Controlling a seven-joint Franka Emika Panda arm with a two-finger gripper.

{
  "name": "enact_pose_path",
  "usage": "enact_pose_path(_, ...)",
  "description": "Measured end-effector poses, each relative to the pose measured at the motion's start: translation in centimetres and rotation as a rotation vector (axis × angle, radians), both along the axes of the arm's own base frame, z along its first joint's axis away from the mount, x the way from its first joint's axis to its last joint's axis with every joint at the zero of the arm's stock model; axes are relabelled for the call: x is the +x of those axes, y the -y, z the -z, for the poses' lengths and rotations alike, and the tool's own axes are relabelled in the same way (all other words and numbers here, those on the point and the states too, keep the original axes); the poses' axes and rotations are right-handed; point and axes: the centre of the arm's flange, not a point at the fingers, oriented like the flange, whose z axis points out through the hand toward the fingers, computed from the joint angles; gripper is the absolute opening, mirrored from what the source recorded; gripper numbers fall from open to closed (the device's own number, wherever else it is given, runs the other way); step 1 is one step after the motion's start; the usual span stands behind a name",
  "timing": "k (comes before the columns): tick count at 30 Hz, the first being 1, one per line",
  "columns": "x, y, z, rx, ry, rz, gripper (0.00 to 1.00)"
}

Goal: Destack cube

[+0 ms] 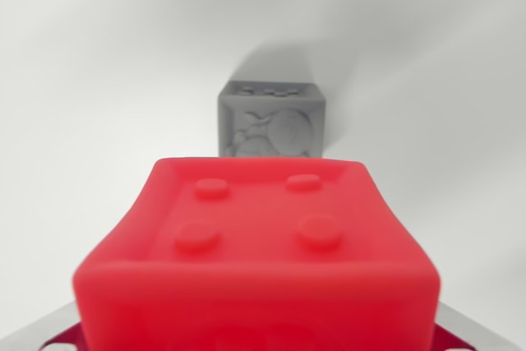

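The gripper point(255, 343) sat at the bottom edge, and only small silver bits showed at 7 and 5 o'clock, so I could not tell if it was squeezing or not. The red cube point(256, 260) was very close and filled the lower half. The gray cube point(272, 119) rested on the white table point(90, 88) toward 12 o'clock, apart. A good next move was probably to set red down gently, away from gray.
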Motion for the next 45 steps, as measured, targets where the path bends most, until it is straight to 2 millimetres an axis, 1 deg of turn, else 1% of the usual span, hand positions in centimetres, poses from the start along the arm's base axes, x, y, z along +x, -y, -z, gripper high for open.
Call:
enact_pose_path(3,0.0,0.2,-0.4,0.001,0.002,-0.018,0.0)
enact_pose_path(9,-0.2,1.3,0.4,-0.001,-0.009,-0.064,0.0)
enact_pose_path(45,-1.0,7.3,2.3,0.001,-0.01,-0.388,0.0)
